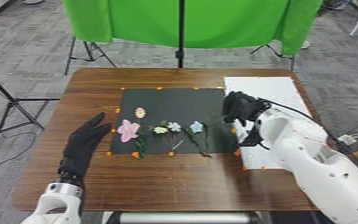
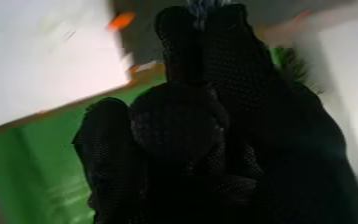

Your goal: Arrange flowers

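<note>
Right robot hand (image 1: 238,107): fingertips pinching blurred greyish item (image 2: 208,4). Left robot hand (image 1: 84,138): fingers straight. Flowers (image 1: 127,130): between both.

Apparently lab: green backdrop (image 1: 233,25), black tripod (image 1: 13,101), grey floor (image 1: 33,52).

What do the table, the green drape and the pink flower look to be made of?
Table: wood or wood-look laminate with a smooth finish, going by its brown, streaky grain.
Green drape: matte cloth, probably; it hangs in soft folds.
Pink flower: perhaps fabric or paper, since its petals lie flat, but I can't be sure.
</note>
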Tool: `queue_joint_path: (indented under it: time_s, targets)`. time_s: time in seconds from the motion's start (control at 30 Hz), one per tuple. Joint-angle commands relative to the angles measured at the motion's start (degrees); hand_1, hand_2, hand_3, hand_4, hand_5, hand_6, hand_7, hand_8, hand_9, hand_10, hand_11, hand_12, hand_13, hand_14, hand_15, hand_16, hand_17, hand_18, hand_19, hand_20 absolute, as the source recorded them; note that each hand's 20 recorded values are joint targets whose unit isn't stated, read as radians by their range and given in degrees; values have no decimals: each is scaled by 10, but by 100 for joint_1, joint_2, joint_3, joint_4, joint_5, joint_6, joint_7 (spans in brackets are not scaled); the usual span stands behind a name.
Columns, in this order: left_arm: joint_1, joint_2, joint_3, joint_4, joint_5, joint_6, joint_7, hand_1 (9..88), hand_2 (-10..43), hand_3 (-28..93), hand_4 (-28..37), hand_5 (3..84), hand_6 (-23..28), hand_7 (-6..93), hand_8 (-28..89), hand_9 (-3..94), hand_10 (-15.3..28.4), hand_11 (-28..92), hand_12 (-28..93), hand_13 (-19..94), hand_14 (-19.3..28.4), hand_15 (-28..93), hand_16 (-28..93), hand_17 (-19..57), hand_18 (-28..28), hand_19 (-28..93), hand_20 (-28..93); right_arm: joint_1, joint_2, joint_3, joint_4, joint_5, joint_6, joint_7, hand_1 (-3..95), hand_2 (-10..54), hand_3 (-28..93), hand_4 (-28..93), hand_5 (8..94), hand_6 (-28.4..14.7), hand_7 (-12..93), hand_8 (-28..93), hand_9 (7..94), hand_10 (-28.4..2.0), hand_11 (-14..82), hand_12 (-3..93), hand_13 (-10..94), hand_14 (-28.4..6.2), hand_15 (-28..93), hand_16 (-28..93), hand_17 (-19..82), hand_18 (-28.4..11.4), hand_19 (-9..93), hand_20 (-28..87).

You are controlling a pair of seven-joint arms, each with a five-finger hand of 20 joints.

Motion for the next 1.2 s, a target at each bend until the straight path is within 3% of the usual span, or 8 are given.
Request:
queue_joint_path:
  time_s: [0.03,0.2,0.53,0.7,0.8,0.87,1.0,1.2]
  targets:
    - [43,-11,-23,10,18,-85,-100,195,8,646,-269,398,37,39,-52,443,131,125,121,314,130,87,3,48,103,13,161,-130,-75,-190,-35,-151,-319,-130,671,-95,529,-143,750,-24,240,196,911,-98,93,420,919,-6,571,362,679,-78,932,514]
    - [31,4,-18,21,22,-105,-119,195,7,647,-269,397,37,38,-52,442,130,125,122,313,131,86,3,48,103,13,161,-219,-73,-39,-74,-105,-538,-100,634,-95,512,-130,709,-35,196,159,868,-110,84,414,906,-9,577,360,668,-82,932,522]
    - [24,-13,-8,13,45,-117,-100,195,6,647,-266,396,38,36,-50,442,130,124,122,313,133,86,5,47,104,12,161,-376,-47,303,-220,-696,-535,-247,414,-95,578,-178,616,-33,157,-71,777,-150,272,250,889,-23,588,351,655,-91,932,520]
    - [1,-17,-2,20,52,-127,-99,197,6,646,-265,396,39,34,-50,441,130,124,123,312,133,85,5,46,106,12,161,-703,-149,877,-426,-946,11,-209,330,-95,539,-175,604,-41,132,-62,776,-163,278,256,892,-28,590,348,655,-98,932,531]
    - [-24,-24,8,29,65,-149,-86,197,6,645,-263,395,38,35,-49,441,130,124,123,312,133,85,5,45,107,12,161,-1370,-406,1603,-574,-116,1424,-556,248,-92,558,-148,605,-43,128,-58,762,-171,270,257,860,-56,573,339,598,-131,924,476]
    - [-3,-41,8,19,72,-143,-69,197,6,644,-263,396,38,35,-50,441,130,124,122,312,132,85,5,45,107,11,160,-1802,-768,2346,-587,1350,1483,-1286,197,-55,601,-152,582,-46,123,-60,666,-191,175,223,663,-151,408,269,385,-185,720,423]
    - [-17,-28,6,-4,125,-172,-56,198,6,643,-263,397,38,36,-50,441,130,125,123,313,133,85,5,45,106,12,160,-2608,-1368,3092,-526,4023,1886,-2434,133,-26,689,-164,395,-16,94,-70,375,-161,29,141,282,-141,52,200,125,-128,147,267]
    - [69,-59,-39,-143,287,-210,78,198,6,643,-264,401,38,38,-51,441,130,125,123,313,133,85,5,46,106,12,160,-3644,-2136,3659,-739,5622,1750,-2888,81,5,738,-173,370,-7,82,-76,371,-146,31,110,232,-93,20,111,121,-102,21,231]
